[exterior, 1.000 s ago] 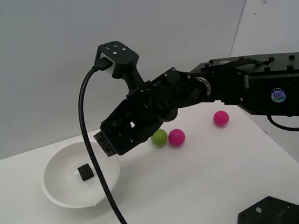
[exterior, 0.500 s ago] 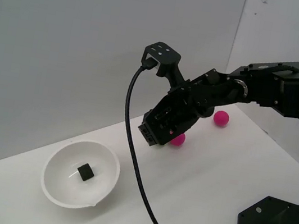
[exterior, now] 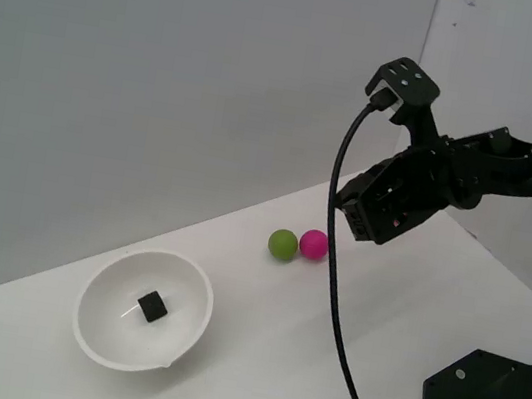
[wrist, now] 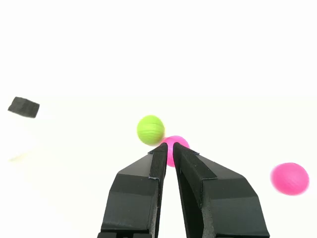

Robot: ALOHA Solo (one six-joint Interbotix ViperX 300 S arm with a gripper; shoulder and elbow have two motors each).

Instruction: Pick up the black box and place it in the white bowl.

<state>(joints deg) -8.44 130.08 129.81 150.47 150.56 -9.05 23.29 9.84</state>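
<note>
White table [exterior: 343,353] held the bowl [exterior: 102,341] with the box [exterior: 153,306] inside; gripper [exterior: 359,221], nearly closed and empty, had retreated, so task looked done.

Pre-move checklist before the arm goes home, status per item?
1. Black box inside the white bowl: ok.
2. End effector empty: ok, jaws nearly closed with nothing between them.
3. End effector clear of the bowl: ok, it hangs off toward the exterior view's right.
4. Green ball and the pink ball beside it on the table, outside the bowl: ok.
5. Second pink ball: seen only in the wrist view; the arm hides it in the exterior view.
6. Cable free of the balls: cannot tell.
</note>
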